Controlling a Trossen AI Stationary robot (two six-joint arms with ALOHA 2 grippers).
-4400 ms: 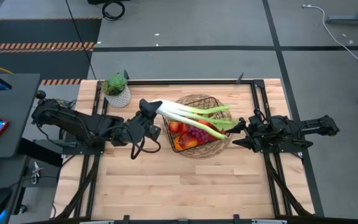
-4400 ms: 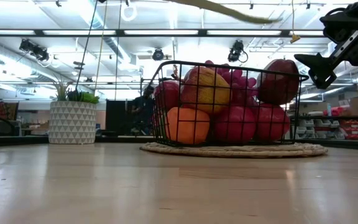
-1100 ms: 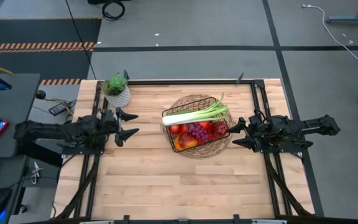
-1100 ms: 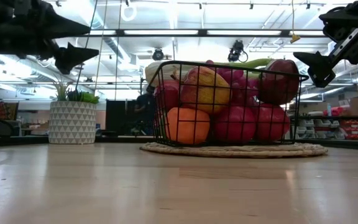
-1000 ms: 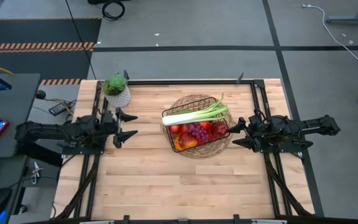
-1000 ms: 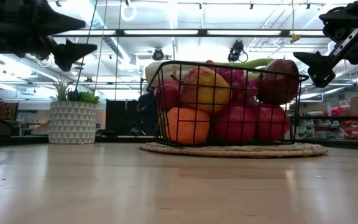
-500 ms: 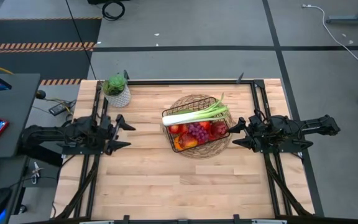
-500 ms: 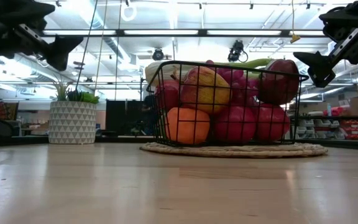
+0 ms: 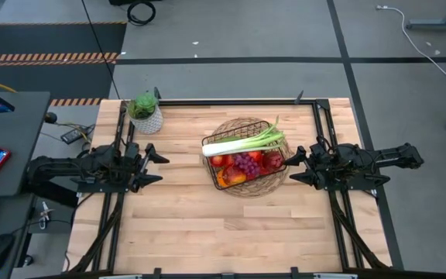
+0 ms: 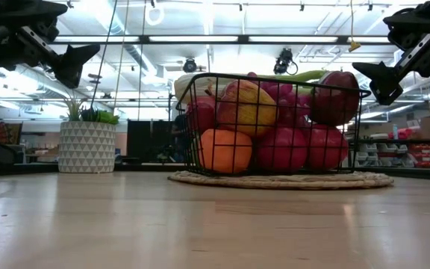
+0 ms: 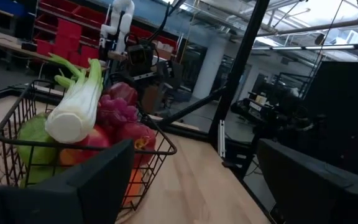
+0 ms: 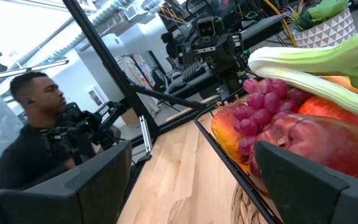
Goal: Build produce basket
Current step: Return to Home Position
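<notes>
Black wire basket (image 9: 210, 164) sits on the round woven mat (image 9: 246, 191), mid-tabletop (image 9: 207, 232) and toward the far edge.

- Leek (image 9: 242, 142) now lies across the basket rim, resting on the grapes (image 9: 245, 163) and red fruit. 4.4 s ago it hung in the left gripper above the basket.
- Left gripper (image 9: 161, 168) has let go and drawn back to the left edge. Jaws spread, nothing between them. It barely shifted in the last 0.5 s, so the retreat looks finished.
- Right gripper (image 9: 291, 167) waits at the right edge, just beside the mat. Jaws spread, same pose as in all 4 earlier high views.
- Plant pot (image 9: 145, 115) stands at the far left corner, unmoved.

Judgement: all produce in view is inside the basket. Loading looks complete, and the left arm is already parked.
</notes>
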